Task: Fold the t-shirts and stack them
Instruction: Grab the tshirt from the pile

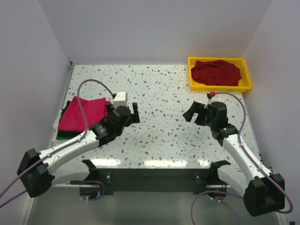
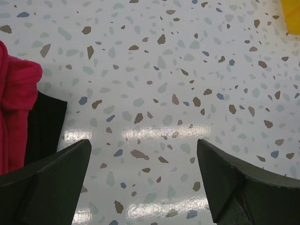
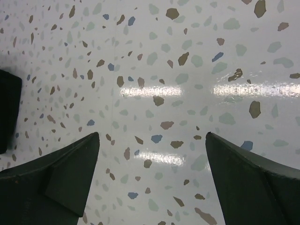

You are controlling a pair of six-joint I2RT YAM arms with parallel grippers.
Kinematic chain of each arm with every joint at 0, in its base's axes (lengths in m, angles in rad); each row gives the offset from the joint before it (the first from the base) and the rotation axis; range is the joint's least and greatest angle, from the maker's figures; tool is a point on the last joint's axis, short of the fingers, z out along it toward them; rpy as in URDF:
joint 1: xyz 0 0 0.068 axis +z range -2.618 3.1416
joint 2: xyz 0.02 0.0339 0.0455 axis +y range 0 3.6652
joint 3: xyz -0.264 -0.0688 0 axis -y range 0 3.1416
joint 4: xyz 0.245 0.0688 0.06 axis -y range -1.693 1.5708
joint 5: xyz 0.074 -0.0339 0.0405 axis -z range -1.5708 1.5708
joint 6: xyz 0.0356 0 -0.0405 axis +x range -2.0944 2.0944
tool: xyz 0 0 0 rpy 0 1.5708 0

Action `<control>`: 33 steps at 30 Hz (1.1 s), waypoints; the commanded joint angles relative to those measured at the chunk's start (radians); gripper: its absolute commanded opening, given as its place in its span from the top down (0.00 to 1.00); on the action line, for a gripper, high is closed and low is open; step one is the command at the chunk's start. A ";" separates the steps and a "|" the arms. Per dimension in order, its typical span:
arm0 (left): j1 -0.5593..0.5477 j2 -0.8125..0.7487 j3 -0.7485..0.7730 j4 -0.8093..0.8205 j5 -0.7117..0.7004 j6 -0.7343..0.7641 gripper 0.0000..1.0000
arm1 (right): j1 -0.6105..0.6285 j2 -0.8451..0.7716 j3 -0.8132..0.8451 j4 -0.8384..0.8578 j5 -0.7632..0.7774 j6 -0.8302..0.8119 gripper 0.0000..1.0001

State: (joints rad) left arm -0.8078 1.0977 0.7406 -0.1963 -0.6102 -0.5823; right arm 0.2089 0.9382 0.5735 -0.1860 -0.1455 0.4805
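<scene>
Just above the table [image 1: 159, 84] — left end effector [image 2: 144, 145] and right end effector [image 3: 152, 136] wide open, empty — both tilted well off nose-down.

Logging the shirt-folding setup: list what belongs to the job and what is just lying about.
Job: crumpled dark crimson cloth t-shirt; folded magenta-pink cloth t-shirt; dark cloth beneath it.
Lying about: yellow plastic tray; speckled white tabletop.

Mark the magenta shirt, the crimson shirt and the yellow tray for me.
magenta shirt [image 1: 70, 116], top view, middle of its folded face.
crimson shirt [image 1: 216, 72], top view, centre of the crumpled cloth.
yellow tray [image 1: 229, 88], top view, near wall.
</scene>
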 commanded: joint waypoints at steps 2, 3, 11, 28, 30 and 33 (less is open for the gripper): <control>0.030 -0.001 -0.015 0.043 -0.013 0.010 0.00 | 0.000 0.089 0.097 0.048 0.064 0.039 0.01; 0.033 -0.010 -0.021 0.052 -0.011 0.007 0.00 | -0.002 0.112 0.124 0.030 0.076 0.041 0.01; 0.114 -0.044 -0.070 0.081 0.067 0.012 0.00 | -0.019 0.457 0.610 -0.179 0.349 0.009 0.01; 0.219 0.042 -0.034 0.109 0.113 0.058 0.00 | -0.258 1.323 1.617 -0.369 0.512 -0.010 0.01; 0.220 0.060 -0.026 0.103 0.110 0.059 0.00 | -0.273 1.385 1.654 -0.349 0.523 -0.005 0.01; 0.225 0.079 -0.012 0.100 0.109 0.062 0.00 | -0.296 1.450 1.672 -0.299 0.491 0.000 0.01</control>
State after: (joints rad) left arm -0.5934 1.1675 0.6765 -0.1314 -0.4919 -0.5385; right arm -0.0597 2.3459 2.1792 -0.5159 0.3237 0.4793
